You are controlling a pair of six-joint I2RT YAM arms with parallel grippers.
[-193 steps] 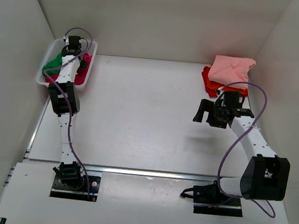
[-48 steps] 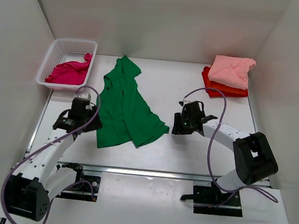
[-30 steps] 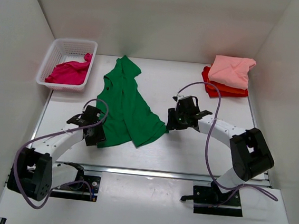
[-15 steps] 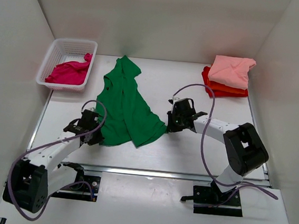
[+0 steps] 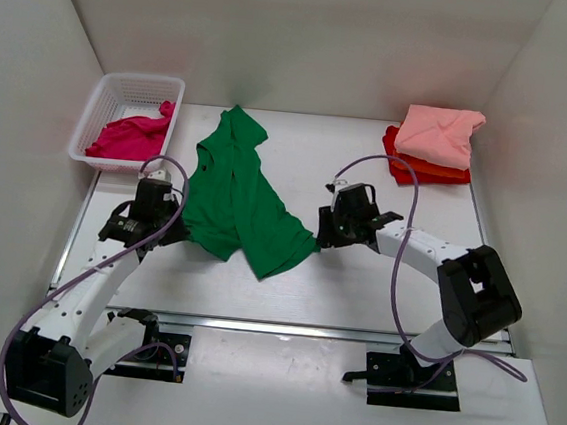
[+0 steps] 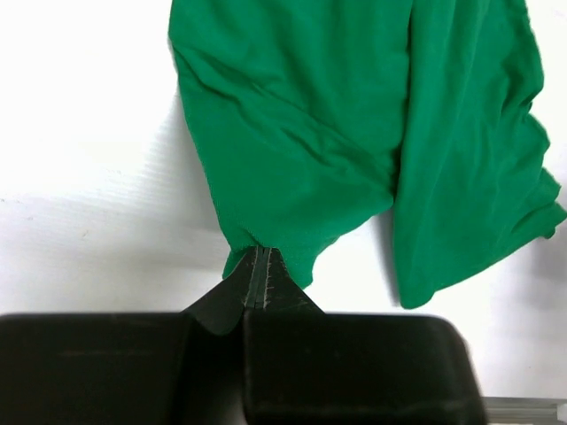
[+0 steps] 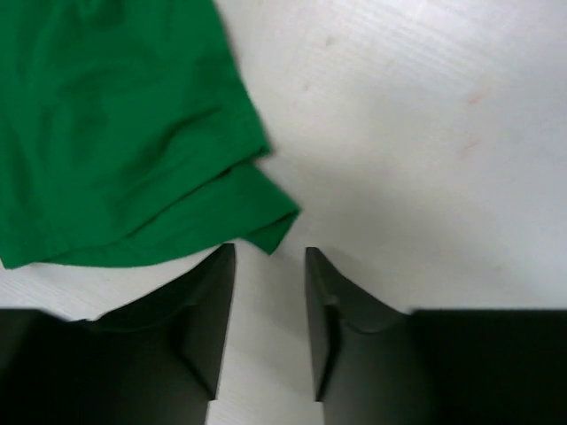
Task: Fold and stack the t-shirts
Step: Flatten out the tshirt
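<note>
At the far left of the white surface point(image 5: 376, 292), a white lattice basket point(image 5: 146, 80) stands against the side wall with a crumpled magenta t-shirt point(image 5: 130, 137) inside it. Just nearer the camera, the left arm point(image 5: 97, 275) reaches in over the surface, and the left end effector point(image 5: 174, 224) point(image 6: 257, 276) is clamped tight on the left edge of the green t-shirt point(image 5: 240, 198) point(image 6: 354, 133). The wrist view shows the cloth bunched to a point where the two fingers meet. The green t-shirt lies unfolded and wrinkled across the middle of the surface. Its narrow end points toward the back wall and its wider end spreads toward the arms, with one flap overlapping another along the right side. At the shirt's right-hand corner sits the right end effector point(image 5: 322, 234) point(image 7: 270, 258), its fingers parted with bare surface showing between them. The corner of the green cloth lies just ahead of the fingertips and is not pinched by them. The right arm point(image 5: 430, 252) stretches low across the surface from its base at the near edge. At the far right, near the back corner and well apart from both arms, a folded salmon pink t-shirt point(image 5: 437, 132) rests on top of red folded shirts point(image 5: 408, 169), whose edges show along the pile's left and near sides.
</note>
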